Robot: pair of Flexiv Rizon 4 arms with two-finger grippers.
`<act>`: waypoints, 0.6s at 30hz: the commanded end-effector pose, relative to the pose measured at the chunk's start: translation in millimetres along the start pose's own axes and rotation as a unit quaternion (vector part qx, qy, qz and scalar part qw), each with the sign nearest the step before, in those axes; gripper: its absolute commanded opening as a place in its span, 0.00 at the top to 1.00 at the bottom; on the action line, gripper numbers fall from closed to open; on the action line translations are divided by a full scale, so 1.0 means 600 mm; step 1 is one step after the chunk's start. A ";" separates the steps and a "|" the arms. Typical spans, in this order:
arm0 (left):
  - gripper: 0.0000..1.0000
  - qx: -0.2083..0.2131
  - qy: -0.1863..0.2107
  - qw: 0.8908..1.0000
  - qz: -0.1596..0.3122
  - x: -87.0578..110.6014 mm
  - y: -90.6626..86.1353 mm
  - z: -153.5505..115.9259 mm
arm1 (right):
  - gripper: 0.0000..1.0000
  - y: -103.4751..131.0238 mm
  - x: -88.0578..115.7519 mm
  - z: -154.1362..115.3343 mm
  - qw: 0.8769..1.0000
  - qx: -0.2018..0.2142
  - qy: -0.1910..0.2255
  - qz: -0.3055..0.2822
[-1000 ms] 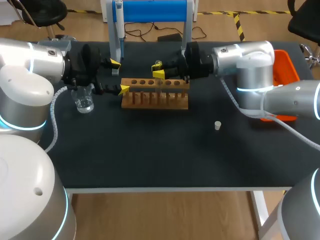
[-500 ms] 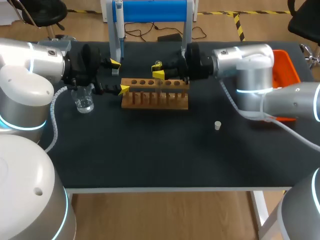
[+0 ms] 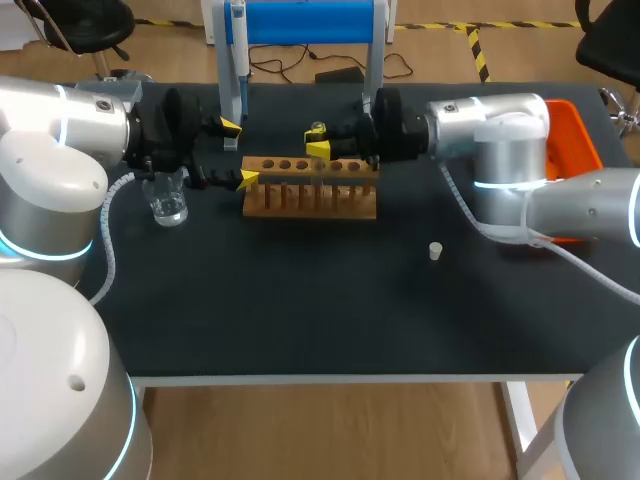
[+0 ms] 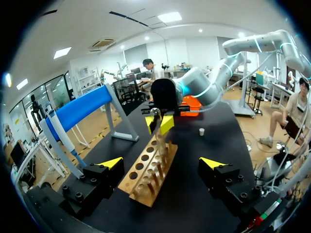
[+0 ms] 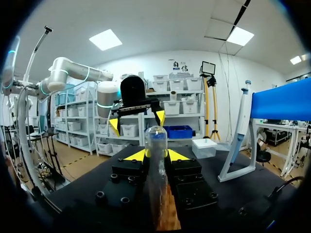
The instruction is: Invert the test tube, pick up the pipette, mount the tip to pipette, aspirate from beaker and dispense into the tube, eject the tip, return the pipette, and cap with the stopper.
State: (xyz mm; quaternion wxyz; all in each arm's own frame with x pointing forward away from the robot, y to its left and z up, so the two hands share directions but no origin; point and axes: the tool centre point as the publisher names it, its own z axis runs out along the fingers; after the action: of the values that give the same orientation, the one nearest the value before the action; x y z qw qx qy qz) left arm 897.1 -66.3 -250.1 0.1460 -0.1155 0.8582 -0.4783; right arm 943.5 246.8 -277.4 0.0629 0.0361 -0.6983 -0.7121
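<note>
**Bench at the tube-inverting step.** The black table [image 3: 300, 300] carries a blue-barred pipette stand [image 3: 300, 20] at its far edge, with a white pipette [image 5: 241, 121] hanging on it. Just nearer lies the wooden test tube rack [image 3: 310, 190].

Your right gripper [image 5: 155, 155] is clamped on the clear glass test tube [image 5: 155, 141], with one yellow tip on each side. The tube stands over the rack's middle. Its long axis is vertical, and its rounded end seems to point up.

Your left gripper [image 4: 161, 163] is spread wide about the rack's left end and grips nothing. The inversion therefore falls to your right arm: lift along the tube's axis, then turn.

A clear glass beaker [image 3: 167, 200] stands left of the rack. A small white stopper [image 3: 436, 251] lies well apart, near and to the right.
</note>
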 end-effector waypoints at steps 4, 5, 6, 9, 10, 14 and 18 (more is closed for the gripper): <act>0.00 0.001 0.001 1.000 0.000 0.000 0.000 -0.001 | 1.00 0.011 0.005 -0.001 1.000 -0.003 0.000 -0.005; 0.00 0.001 0.001 1.000 0.000 0.000 0.000 -0.001 | 1.00 0.013 0.006 -0.002 1.000 -0.004 0.000 -0.005; 0.00 0.001 0.001 1.000 0.000 0.000 0.000 -0.001 | 1.00 0.016 0.006 -0.002 1.000 -0.004 0.000 -0.007; 0.00 0.001 0.001 1.000 0.000 0.000 0.000 -0.001 | 1.00 0.023 0.007 -0.004 1.000 -0.005 0.000 -0.008; 0.00 0.001 0.001 1.000 0.000 0.000 0.000 -0.001 | 1.00 0.026 0.007 -0.004 1.000 -0.005 0.000 -0.009; 0.00 0.001 0.001 1.000 0.000 0.000 0.000 -0.001 | 1.00 0.035 0.007 -0.006 1.000 -0.006 -0.001 -0.012; 0.00 0.001 0.001 1.000 0.000 0.000 0.000 -0.001 | 1.00 0.045 0.008 -0.006 1.000 -0.008 -0.001 -0.015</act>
State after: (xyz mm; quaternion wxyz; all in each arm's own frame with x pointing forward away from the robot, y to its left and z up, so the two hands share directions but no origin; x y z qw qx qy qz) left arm 897.1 -66.3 -250.1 0.1460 -0.1154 0.8582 -0.4783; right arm 942.2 244.3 -254.2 0.0530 0.0464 -0.6899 -0.7205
